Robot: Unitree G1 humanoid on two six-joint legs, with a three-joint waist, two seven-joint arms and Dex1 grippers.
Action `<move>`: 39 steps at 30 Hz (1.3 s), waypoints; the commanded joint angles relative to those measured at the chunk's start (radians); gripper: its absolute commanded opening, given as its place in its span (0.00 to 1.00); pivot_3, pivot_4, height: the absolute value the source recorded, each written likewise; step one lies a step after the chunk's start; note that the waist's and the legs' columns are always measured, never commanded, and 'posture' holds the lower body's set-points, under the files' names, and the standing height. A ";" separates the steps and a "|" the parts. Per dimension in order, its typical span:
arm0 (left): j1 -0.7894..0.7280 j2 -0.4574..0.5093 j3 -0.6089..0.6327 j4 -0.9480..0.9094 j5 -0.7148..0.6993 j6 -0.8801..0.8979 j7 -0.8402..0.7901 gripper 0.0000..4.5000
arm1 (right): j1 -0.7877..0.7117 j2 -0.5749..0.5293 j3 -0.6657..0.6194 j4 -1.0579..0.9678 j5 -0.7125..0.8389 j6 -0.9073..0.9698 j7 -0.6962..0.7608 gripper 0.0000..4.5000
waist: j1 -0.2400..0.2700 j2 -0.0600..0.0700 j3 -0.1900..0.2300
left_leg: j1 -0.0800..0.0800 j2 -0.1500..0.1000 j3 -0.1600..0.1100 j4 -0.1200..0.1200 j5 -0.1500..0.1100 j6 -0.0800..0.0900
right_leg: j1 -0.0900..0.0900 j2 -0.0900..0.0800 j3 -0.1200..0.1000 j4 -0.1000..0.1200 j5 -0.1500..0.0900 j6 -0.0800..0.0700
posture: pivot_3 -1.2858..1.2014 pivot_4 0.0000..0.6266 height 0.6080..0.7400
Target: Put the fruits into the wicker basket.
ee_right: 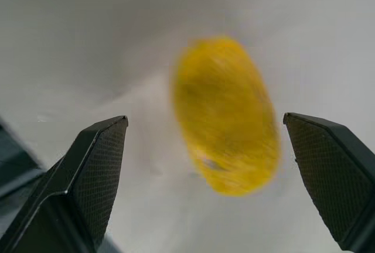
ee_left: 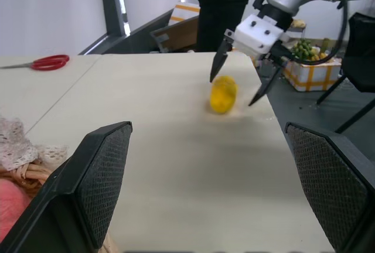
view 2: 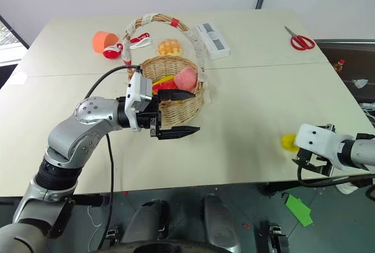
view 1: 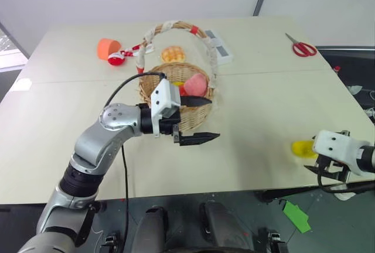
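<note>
1. Lemon lies on the table near its right edge, framed by the wide-open, empty jaws of the right gripper, which hangs above it without touching.
2. Risk: a rounded fruit may roll off that edge if one finger nudges it before the other closes (the gap beyond is slight).
3. Wicker basket stands at mid-table with the peach and mango inside.
4. Left gripper, open and empty, sits just beside the basket's front wall; a careless sweep could shove it.
</note>
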 commanded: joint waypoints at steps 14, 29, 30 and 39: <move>0.065 0.033 0.055 -0.058 0.001 -0.007 0.028 1.00 | -0.180 0.054 0.107 0.109 -0.031 -0.142 -0.082 0.35 | 0.000 0.000 0.000 | 0.001 0.000 -0.001 0.001 0.000 0.000 | 0.002 -0.001 0.000 0.000 0.000 0.000 | 0.52 0.24 1.00; 0.190 0.149 0.422 -0.022 -0.138 0.034 0.106 1.00 | -0.923 0.779 0.520 -0.090 0.323 0.257 -0.394 0.35 | 0.008 0.000 0.001 | -0.003 0.001 -0.006 0.000 0.000 -0.001 | -0.002 -0.005 -0.004 0.001 0.000 0.000 | 0.52 0.24 1.00; 0.201 0.152 0.430 -0.031 -0.140 0.035 0.114 1.00 | -0.942 0.820 0.543 -0.054 0.302 0.259 -0.428 0.35 | 0.009 0.000 0.000 | -0.004 0.000 -0.006 0.000 0.000 -0.001 | -0.002 -0.006 -0.004 0.001 0.000 0.000 | 0.52 0.24 1.00; 0.264 0.153 0.439 -0.099 -0.147 0.044 0.168 1.00 | -0.981 0.907 0.561 0.032 0.249 0.203 -0.450 0.90 | 0.002 0.000 0.000 | -0.005 0.000 -0.005 0.000 0.000 -0.001 | -0.005 -0.008 -0.004 0.001 0.001 0.000 | 0.52 0.24 1.00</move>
